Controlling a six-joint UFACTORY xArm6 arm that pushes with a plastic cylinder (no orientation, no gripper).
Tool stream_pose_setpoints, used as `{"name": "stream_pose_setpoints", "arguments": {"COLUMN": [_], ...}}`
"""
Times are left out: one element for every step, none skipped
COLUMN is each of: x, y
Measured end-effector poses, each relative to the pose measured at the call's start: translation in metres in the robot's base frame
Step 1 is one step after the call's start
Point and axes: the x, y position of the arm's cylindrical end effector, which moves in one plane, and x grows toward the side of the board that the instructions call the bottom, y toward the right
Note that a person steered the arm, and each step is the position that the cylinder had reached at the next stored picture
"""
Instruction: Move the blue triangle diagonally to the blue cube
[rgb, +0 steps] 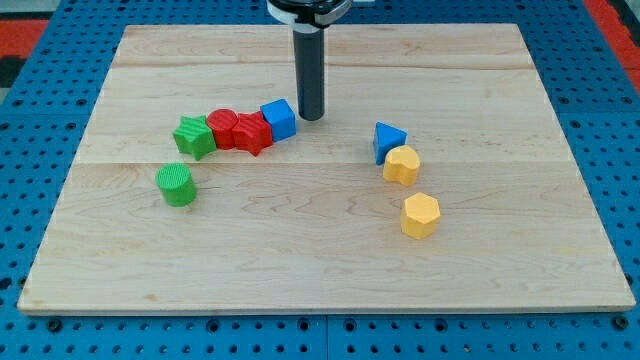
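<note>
One blue triangle (389, 140) sits right of centre, touching a yellow block (402, 165). I have no pincer, only my tip (310, 118), just right of the blue cube (279, 119).

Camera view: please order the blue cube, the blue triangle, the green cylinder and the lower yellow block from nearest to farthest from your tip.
1. Blue cube, just on the view's left of my tip.
2. Blue triangle, to the view's right.
3. Green cylinder, lower left.
4. Lower yellow block, lower right; close to the cylinder's distance, so this order is uncertain.
</note>
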Motion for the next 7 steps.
{"name": "stream_pose_setpoints", "arguments": {"x": [0.000,0.000,0.000,-0.005,-0.003,0.015,0.057], "y": [-0.015,-0.044,-0.070,-0.033,0.045,0.112,0.106]}}
